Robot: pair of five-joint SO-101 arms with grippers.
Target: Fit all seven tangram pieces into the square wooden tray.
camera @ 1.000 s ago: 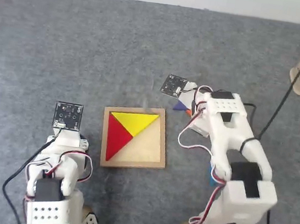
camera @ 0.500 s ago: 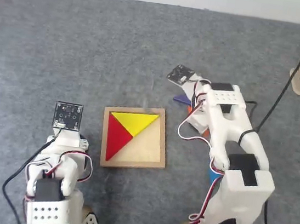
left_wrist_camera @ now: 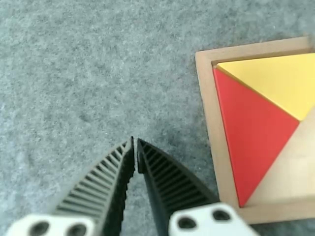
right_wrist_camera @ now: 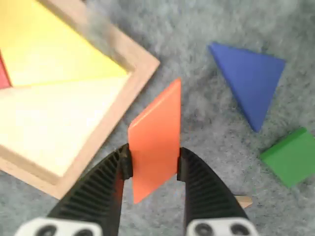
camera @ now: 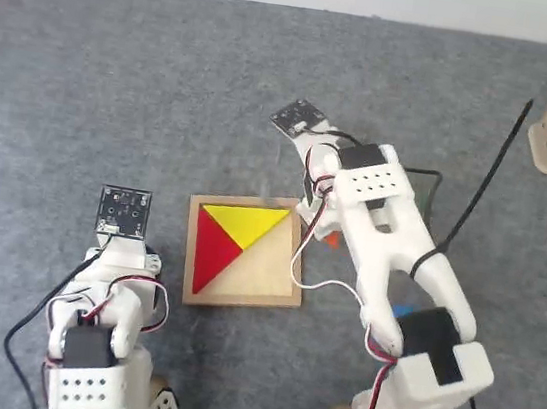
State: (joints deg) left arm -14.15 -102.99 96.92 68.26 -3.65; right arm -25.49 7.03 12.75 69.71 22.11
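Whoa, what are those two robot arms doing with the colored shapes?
It's a tangram puzzle. The right end effector grips a flat orange piece beside a corner of the square wooden tray. A big yellow triangle and a red triangle already sit in the tray. A blue triangle and a green piece lie on the grey carpet. The left end effector is shut, holding nothing, beside the tray.
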